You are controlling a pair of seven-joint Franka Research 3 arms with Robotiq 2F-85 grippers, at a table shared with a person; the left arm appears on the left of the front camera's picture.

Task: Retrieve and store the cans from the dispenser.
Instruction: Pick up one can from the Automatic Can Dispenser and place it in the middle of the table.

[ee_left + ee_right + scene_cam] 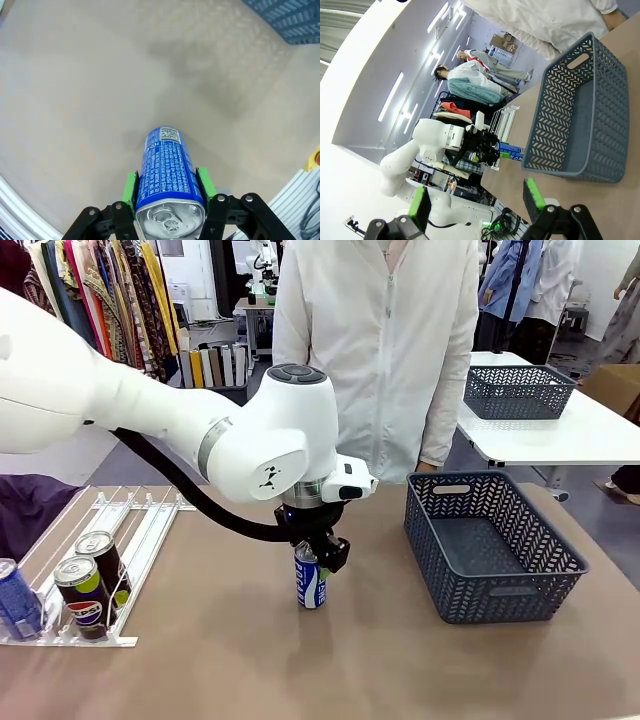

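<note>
Left wrist view: the left fingers [131,189] are squeezed tight on a blue can [167,167], one finger on each side of it (its silver top faces the camera). The can is upright, on or just over the brown worktop [75,100]. The right fingers [420,202] are spread wide with nothing between them, and the grey basket [580,115] lies beyond their tips.

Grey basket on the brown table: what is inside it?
Nothing shows on the basket's bare floor; its near wall covers the front strip of that floor.
</note>
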